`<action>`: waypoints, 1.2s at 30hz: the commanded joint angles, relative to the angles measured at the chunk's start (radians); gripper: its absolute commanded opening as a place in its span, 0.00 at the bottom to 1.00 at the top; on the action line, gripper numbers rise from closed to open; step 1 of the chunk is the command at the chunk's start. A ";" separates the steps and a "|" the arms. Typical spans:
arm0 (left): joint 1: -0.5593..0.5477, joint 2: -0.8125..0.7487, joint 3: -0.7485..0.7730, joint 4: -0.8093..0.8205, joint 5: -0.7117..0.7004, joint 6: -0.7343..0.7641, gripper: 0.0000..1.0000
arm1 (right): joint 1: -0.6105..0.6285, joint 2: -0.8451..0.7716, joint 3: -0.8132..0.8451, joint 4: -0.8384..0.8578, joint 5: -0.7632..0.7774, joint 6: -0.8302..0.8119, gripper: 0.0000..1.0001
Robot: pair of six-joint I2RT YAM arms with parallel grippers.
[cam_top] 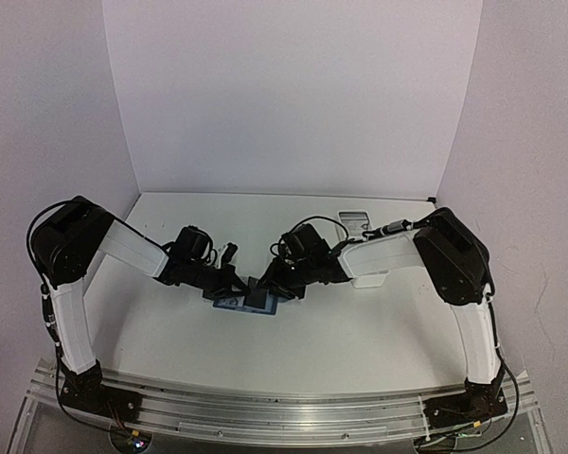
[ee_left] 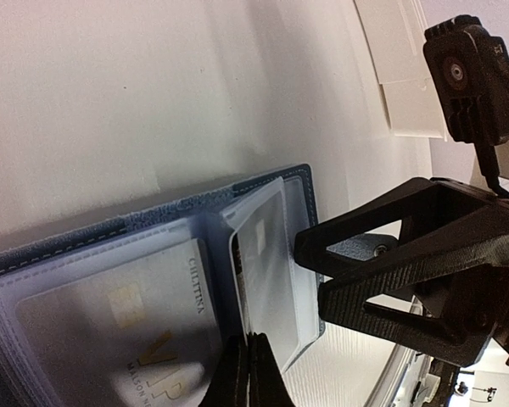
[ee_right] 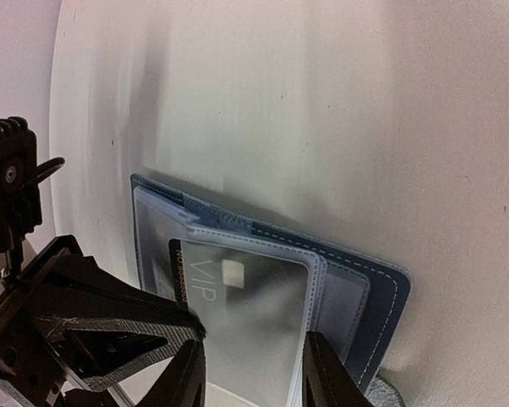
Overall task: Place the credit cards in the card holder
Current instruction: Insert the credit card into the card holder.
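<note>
The dark-blue card holder [cam_top: 229, 303] lies open on the white table between both grippers, its clear pocket pages showing [ee_left: 263, 182] [ee_right: 382, 297]. One VIP card [ee_left: 144, 314] sits in a flat left-hand page. A second pocket page stands raised with a grey VIP card [ee_right: 254, 314] [ee_left: 267, 263] inside it. My left gripper [ee_left: 251, 373] [cam_top: 237, 284] is shut at that raised page's lower edge, which runs into its closed tips. My right gripper [ee_right: 254, 377] [cam_top: 268, 287] is open, its fingers apart over the raised page and card. The left gripper [ee_right: 191, 326] reaches in beside it.
A long white tray [cam_top: 355, 222] [ee_left: 407, 76] lies at the back right, behind the right arm. White walls close in the table at the back and on both sides. The two grippers sit very close together over the holder.
</note>
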 commanded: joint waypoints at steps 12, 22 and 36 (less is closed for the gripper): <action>0.018 0.016 -0.134 0.237 0.073 -0.184 0.00 | -0.032 -0.036 -0.056 0.034 -0.125 -0.029 0.41; 0.032 0.031 -0.189 0.411 0.131 -0.270 0.00 | -0.034 -0.013 -0.079 0.117 -0.182 -0.006 0.40; 0.058 0.049 -0.244 0.664 0.219 -0.395 0.00 | -0.032 -0.171 -0.085 -0.056 0.041 -0.104 0.39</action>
